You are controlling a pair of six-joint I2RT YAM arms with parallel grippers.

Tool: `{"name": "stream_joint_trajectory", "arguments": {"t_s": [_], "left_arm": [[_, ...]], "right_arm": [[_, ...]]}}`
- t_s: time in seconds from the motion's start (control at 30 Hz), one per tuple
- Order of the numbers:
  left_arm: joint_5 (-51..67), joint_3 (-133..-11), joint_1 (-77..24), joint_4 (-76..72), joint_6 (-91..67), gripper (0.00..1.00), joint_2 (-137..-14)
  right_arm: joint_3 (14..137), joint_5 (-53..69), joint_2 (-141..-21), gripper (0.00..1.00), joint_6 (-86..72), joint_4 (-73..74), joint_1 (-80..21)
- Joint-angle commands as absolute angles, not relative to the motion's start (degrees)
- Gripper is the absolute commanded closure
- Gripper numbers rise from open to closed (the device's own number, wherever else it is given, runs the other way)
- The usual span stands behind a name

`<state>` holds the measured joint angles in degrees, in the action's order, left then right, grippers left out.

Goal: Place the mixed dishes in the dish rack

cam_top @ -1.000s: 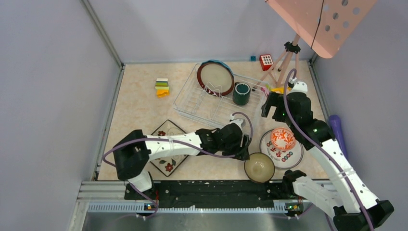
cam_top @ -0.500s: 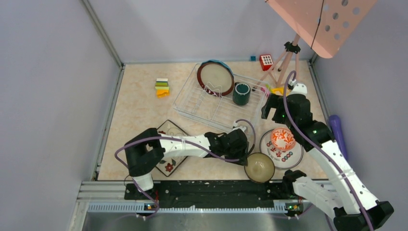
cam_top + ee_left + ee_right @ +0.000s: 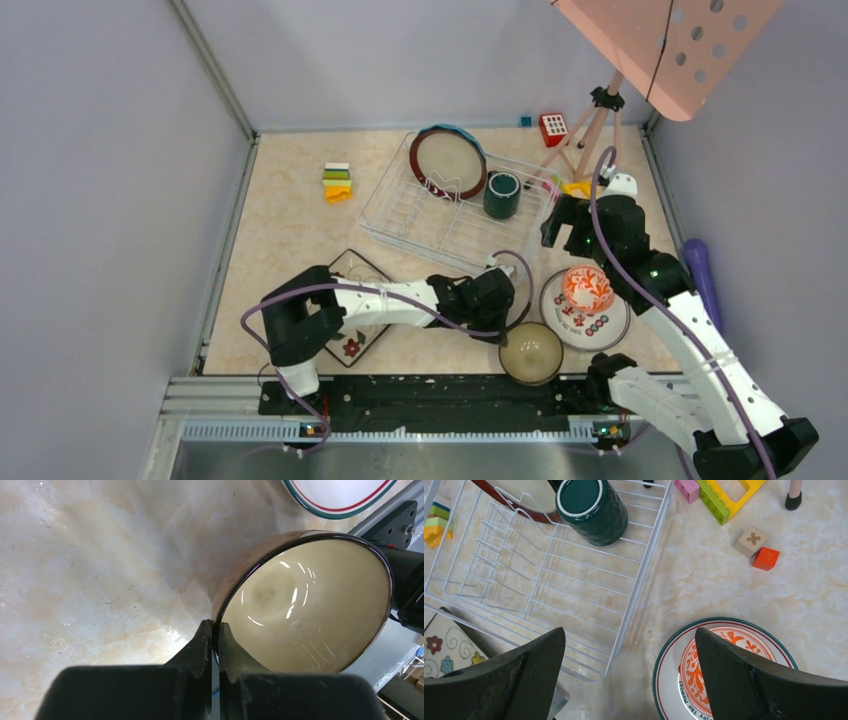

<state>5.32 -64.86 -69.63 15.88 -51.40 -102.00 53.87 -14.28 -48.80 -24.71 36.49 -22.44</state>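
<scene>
My left gripper (image 3: 504,326) (image 3: 214,627) is shut on the left rim of the tan bowl (image 3: 531,353) (image 3: 310,610), one finger inside and one outside. The bowl is by the table's near edge. The red-white bowl (image 3: 588,289) sits on the white red-marked plate (image 3: 572,322) (image 3: 669,680). My right gripper (image 3: 562,222) (image 3: 629,630) hangs open above the gap between that plate and the dish rack (image 3: 430,222) (image 3: 574,580). In the rack are the teal mug (image 3: 501,194) (image 3: 591,510) and the brown-rimmed cream plate (image 3: 448,162), standing upright. The square floral plate (image 3: 350,346) (image 3: 444,645) lies partly under my left arm.
Stacked toy blocks (image 3: 337,182) lie left of the rack, and a red block (image 3: 553,127) is at the back. Loose blocks (image 3: 753,540) and a yellow piece (image 3: 729,495) lie right of the rack. A pink stand (image 3: 660,40) on a tripod (image 3: 590,125) and a purple cylinder (image 3: 699,268) are at the right.
My left gripper has closed on the tan bowl's rim. The bowl has shifted slightly toward the near edge. The right arm has stayed still.
</scene>
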Motion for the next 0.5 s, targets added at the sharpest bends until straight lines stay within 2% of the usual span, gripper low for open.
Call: {"name": "stream_joint_trajectory", "arguments": {"t_s": [0.0,0.27,0.47], "left_arm": [[5.16,-65.90,-69.70,16.12,-48.74,1.00,-98.04],[7.02,-64.89,-67.84,20.05,-45.43,1.00,-86.48],[9.51,-63.02,-62.92,23.00,-43.66,1.00,-76.23]], "right_arm": [[55.97,-12.64,-48.93,0.02,-26.11,36.35,-22.41],[60.25,-3.11,-50.85,0.02,-26.06,39.45,-22.42],[61.82,1.16,-50.97,0.02,-26.66,39.13,-22.41]]}}
